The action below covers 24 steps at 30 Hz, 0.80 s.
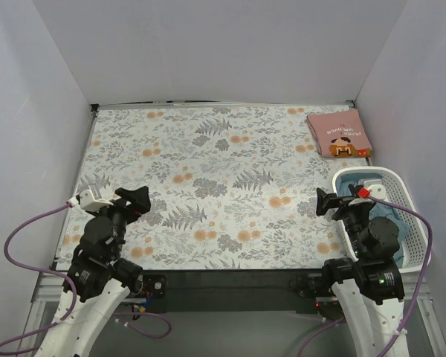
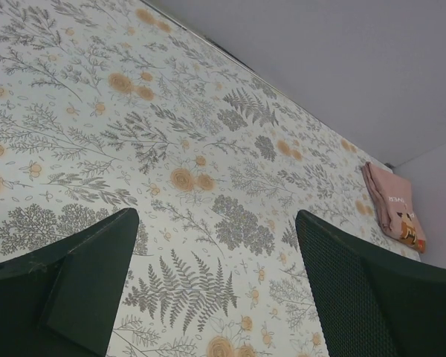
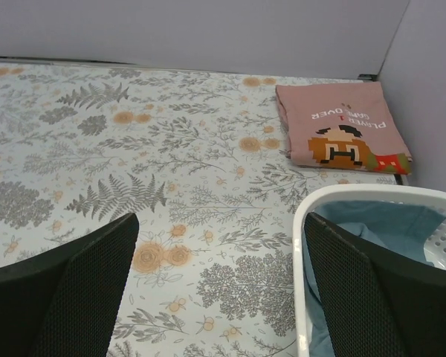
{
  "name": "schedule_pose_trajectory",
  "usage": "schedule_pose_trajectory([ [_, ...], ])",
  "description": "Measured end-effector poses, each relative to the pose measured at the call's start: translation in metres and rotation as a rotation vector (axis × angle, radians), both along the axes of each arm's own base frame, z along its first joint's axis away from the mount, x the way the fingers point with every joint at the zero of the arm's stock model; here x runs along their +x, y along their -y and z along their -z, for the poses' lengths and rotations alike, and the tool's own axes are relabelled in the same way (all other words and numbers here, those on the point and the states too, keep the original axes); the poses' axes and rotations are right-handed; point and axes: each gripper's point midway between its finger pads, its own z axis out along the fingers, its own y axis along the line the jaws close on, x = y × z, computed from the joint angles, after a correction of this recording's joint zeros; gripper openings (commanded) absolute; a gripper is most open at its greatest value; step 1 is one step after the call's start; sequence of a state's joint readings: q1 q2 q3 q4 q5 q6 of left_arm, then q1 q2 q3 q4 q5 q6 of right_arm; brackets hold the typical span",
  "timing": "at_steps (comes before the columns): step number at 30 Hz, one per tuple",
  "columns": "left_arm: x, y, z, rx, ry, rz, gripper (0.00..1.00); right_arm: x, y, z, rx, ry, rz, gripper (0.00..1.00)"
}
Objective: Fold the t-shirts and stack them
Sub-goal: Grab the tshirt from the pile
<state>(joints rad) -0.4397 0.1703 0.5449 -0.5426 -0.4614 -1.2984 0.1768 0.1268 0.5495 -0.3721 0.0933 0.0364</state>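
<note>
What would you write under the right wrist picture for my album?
Right hand open above the flowery cloth, folded pink shirt far off, blue shirt lying in the white basket.

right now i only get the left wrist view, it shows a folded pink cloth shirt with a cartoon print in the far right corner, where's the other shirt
observer: the dusty teal-blue cloth shirt lies bunched inside the white perforated plastic basket, on the right.
operator: is the right gripper holding it
observer: no, the right gripper is open and empty, by the basket's left rim.
operator: basket touching the pink one
observer: no, the folded pink shirt lies beyond its far rim, with a gap between them.
</note>
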Motion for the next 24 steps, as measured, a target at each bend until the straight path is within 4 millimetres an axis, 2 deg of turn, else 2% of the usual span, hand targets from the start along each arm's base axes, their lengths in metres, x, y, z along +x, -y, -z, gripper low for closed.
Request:
schedule_pose_trajectory([
  [3,0.004,0.002,0.003,0.004,-0.008,0.001,0.87,-0.002,-0.009,-0.001,-0.033,-0.001,-0.062,0.98],
  [7,0.016,0.009,0.018,0.042,-0.079,0.010,0.88,0.001,-0.023,-0.001,-0.069,-0.040,-0.149,0.98],
  [13,0.025,0.017,0.041,0.075,-0.179,0.031,0.88,0.037,-0.029,0.010,-0.058,-0.233,-0.136,0.98],
  [17,0.024,0.020,0.038,0.067,-0.170,0.047,0.87,0.070,-0.013,0.019,-0.043,-0.384,0.011,0.98],
  [20,0.023,0.019,0.033,0.056,-0.148,0.049,0.87,0.094,0.007,0.028,-0.056,-0.456,0.162,0.98],
  [24,0.020,0.019,0.026,0.043,-0.118,0.054,0.87,0.104,0.053,0.060,-0.073,-0.578,0.402,0.98],
])
